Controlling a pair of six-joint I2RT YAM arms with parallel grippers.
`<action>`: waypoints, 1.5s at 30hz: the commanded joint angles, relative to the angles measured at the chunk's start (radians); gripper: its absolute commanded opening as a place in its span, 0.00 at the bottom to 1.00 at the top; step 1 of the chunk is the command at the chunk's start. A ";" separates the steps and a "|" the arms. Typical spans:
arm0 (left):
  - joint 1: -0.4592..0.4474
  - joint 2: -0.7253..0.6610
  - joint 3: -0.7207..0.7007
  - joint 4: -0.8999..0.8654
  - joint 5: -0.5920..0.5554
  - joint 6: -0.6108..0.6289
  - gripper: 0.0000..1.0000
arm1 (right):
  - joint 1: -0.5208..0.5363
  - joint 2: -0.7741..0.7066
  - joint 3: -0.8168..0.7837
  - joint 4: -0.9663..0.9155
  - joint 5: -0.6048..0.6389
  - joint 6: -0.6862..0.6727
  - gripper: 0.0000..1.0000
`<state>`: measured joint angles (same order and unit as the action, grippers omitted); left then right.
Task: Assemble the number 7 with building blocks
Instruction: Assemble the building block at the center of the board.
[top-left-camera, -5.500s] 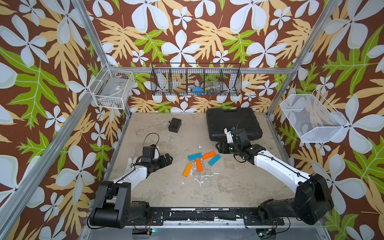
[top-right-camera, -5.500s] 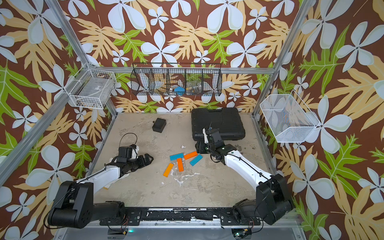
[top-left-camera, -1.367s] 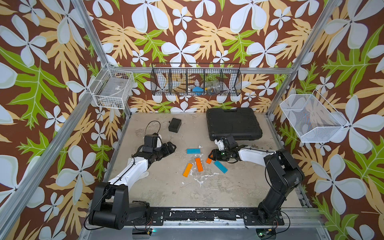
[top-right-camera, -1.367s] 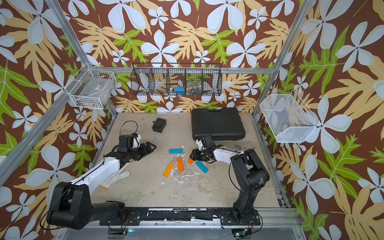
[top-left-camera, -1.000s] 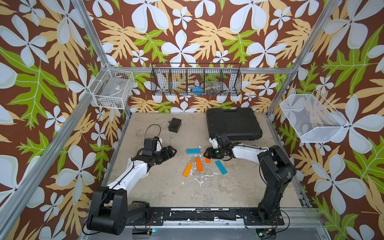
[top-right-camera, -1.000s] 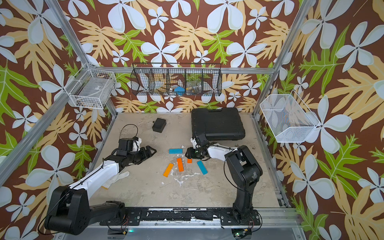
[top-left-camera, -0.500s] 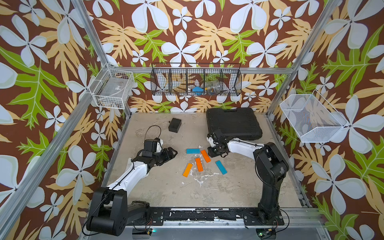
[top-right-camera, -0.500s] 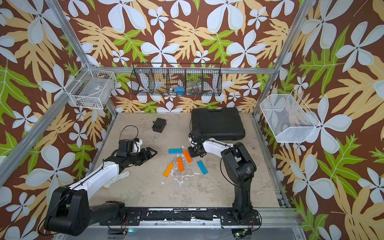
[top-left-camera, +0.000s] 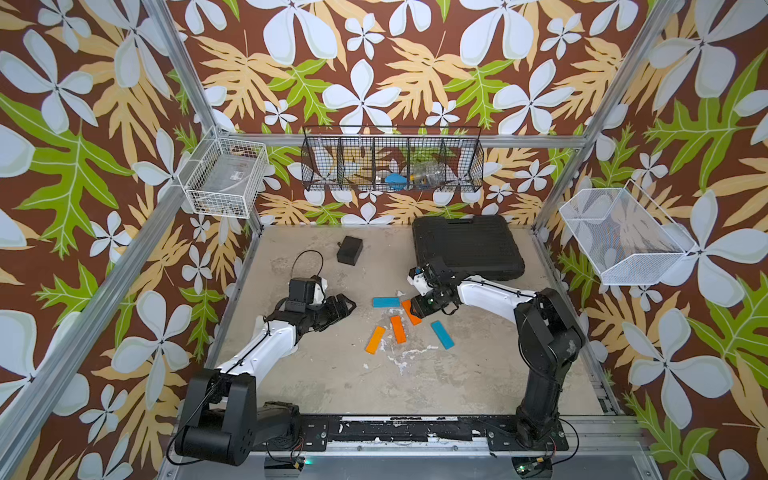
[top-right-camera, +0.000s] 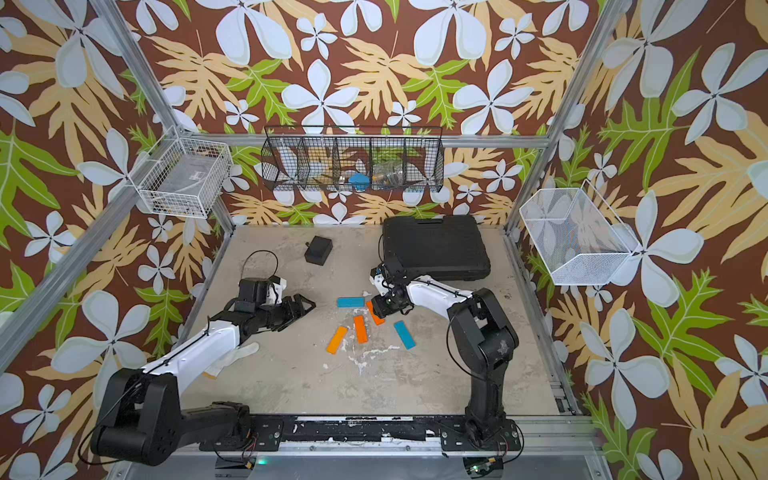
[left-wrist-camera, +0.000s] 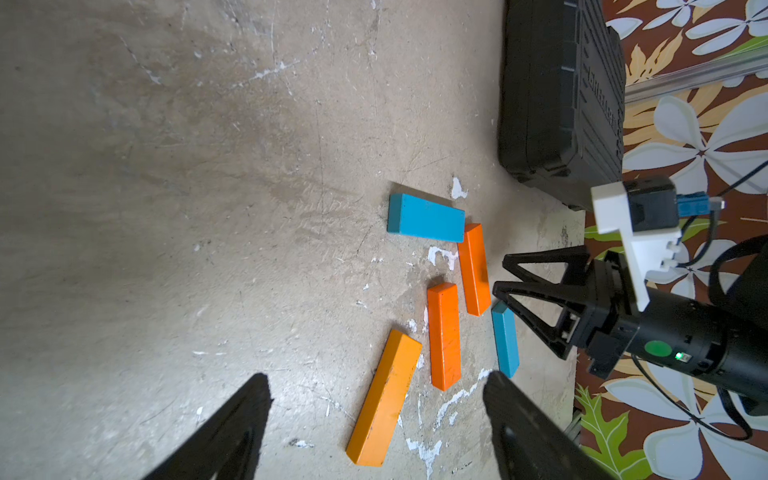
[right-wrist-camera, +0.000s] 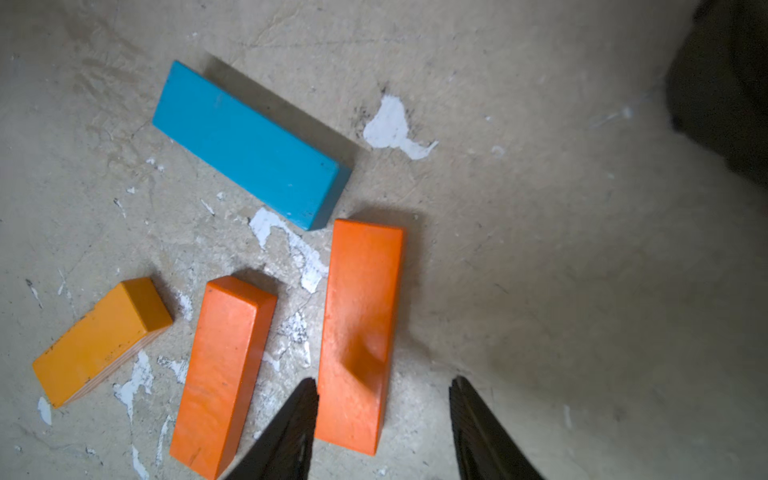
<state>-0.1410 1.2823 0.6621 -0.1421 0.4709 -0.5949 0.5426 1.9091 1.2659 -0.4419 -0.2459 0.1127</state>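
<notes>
right wrist view: right gripper (right-wrist-camera: 382, 382) apart, straddling end of orange block (right-wrist-camera: 359, 332), no clamp, flat on worktop (right-wrist-camera: 540, 249). in a top view, slanting just beside right end of blue block (top-left-camera: 386, 302): top bar plus first stem piece, likely done. probably still to place: middle orange block (top-left-camera: 397, 329), yellow-orange block (top-left-camera: 375, 340), second blue block (top-left-camera: 442, 334), loose nearby. left gripper (top-left-camera: 345, 309) apart, empty, well off.

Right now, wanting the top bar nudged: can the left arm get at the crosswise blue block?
Probably yes: the open left gripper faces the blue block, with bare table between. The right gripper sits astride an orange block at its far end, so that end is tight.
</notes>
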 joint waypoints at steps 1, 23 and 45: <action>0.001 -0.003 -0.001 0.009 0.005 0.021 0.83 | 0.003 0.016 0.004 -0.012 0.001 -0.059 0.54; 0.001 0.008 -0.010 0.027 0.017 0.010 0.84 | 0.056 0.184 0.220 -0.265 0.346 -0.324 0.21; 0.000 0.032 0.017 -0.015 0.047 0.052 0.84 | 0.058 0.069 0.094 -0.181 0.109 -0.547 0.00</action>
<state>-0.1410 1.3151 0.6739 -0.1448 0.5049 -0.5686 0.5980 1.9903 1.3602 -0.5556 -0.0498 -0.3264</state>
